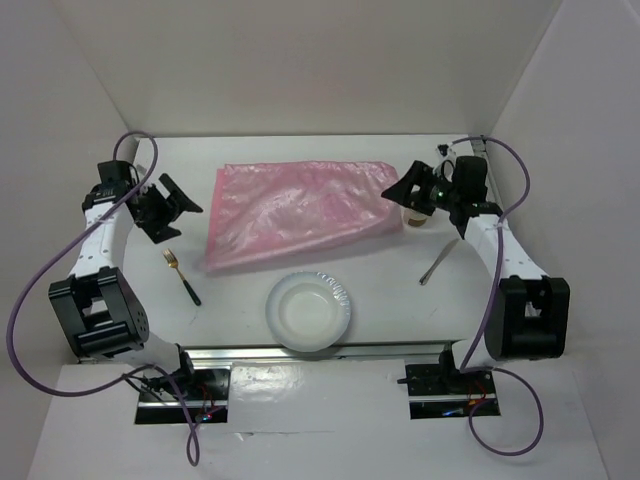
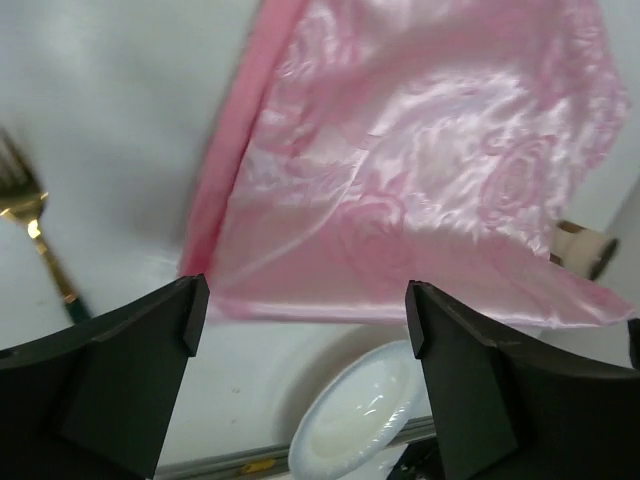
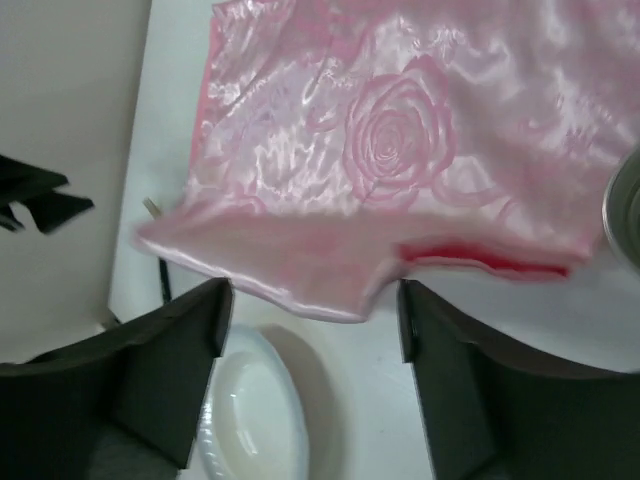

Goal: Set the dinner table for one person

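White dinner table (image 1: 390, 300) below left gripper (image 2: 300, 310) and right gripper (image 3: 315, 310), each spread wide, empty, well above it.

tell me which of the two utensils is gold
The fork left of the pink mat: gold head, dark handle. The other utensil, right of the plate, is silver.

Overhead camera; close wrist cameras sharing pink mat (image 1: 300, 212)

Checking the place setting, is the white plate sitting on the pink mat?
No, the plate lies on the bare dinner table, clear of the pink mat and its near edge.
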### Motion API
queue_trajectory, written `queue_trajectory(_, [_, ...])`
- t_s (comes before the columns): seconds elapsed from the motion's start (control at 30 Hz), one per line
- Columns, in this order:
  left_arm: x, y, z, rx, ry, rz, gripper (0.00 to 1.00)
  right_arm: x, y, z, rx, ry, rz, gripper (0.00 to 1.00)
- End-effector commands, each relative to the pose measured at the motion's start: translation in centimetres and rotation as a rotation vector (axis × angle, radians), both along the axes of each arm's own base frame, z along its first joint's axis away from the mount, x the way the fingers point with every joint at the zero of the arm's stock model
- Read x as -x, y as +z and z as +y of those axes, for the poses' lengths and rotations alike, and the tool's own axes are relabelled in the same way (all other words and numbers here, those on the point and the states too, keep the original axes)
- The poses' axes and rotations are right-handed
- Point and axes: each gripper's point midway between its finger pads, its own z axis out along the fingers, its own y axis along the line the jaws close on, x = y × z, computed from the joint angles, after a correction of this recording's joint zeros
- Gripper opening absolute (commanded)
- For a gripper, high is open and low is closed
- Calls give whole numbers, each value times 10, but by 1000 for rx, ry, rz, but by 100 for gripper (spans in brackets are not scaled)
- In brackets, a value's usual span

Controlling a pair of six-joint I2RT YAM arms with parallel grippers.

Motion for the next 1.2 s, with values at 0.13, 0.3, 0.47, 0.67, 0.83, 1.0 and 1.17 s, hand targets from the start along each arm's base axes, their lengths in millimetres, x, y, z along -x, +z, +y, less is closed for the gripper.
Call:
queue_trajectory(0.13, [16,45,40,-252,93,-41,100,14,35,-23,73,-175,-94,94])
queue_trajectory(0.3, [10,67,27,-221,68,-133,91,6,78,-26,90,-191,-201,90])
queue_trajectory(0.47, [5,49,-8,-174,-26,-143,72,-4,68,17,87,-45,-140,72])
queue_trajectory(0.67, [5,2,-37,-210,-85,-13,23,11,8,94,212,139,-1,29])
queue_trajectory(0.83, [11,-24,-47,-246,-113,56,1,40,-24,105,228,147,69,25])
queue_trajectory(1.0, [4,-47,-65,-253,-157,91,0,66,-55,95,270,119,155,70])
queue_trajectory(1.17, [-6,-67,-71,-292,-159,147,0,84,-66,88,282,99,208,79])
